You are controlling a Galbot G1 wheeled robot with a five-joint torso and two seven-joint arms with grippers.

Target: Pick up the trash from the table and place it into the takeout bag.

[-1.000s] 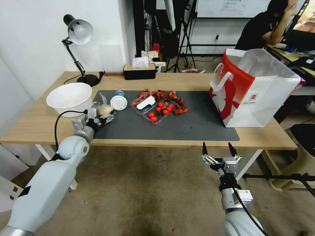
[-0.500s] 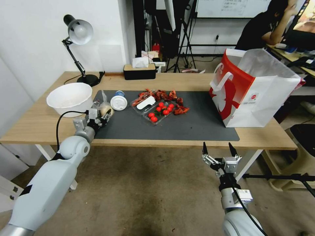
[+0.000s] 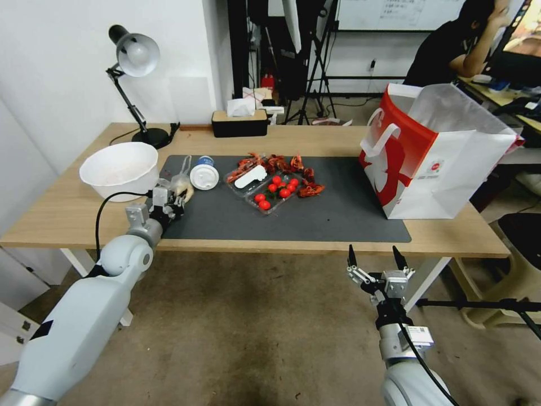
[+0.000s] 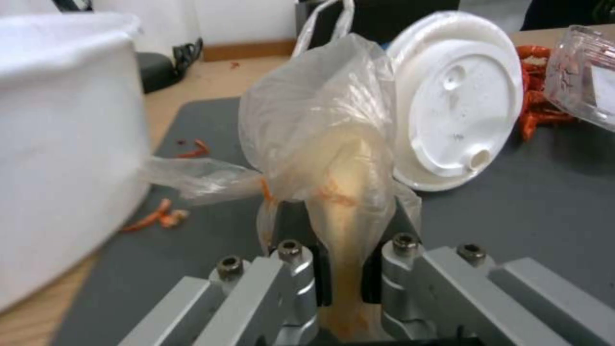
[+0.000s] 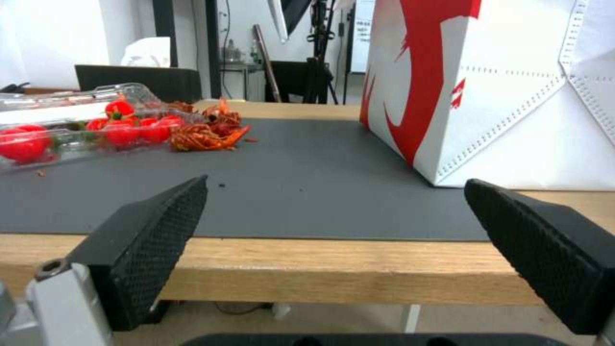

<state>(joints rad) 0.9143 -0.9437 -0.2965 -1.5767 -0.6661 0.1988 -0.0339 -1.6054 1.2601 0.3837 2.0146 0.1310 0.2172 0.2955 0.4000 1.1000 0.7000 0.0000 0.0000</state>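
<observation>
Lamp and white paper bowl sit at the far left of the table, the bowl on bare wood just beside the grey mat. Next to it I have my left gripper at the mat's left edge, fingers pinched on the clear bag with the bun; from the left wrist the bun is squeezed flat between the pads. The white-lidded cup lies on its side just beyond, its lid nearly touching the bag. Mid-mat I see the clear plastic tub with red round pieces inside and red scraps around it. The takeout bag stands upright on the right end. My right gripper hovers in front of the table's front edge, fingers spread wide, holding nothing.
</observation>
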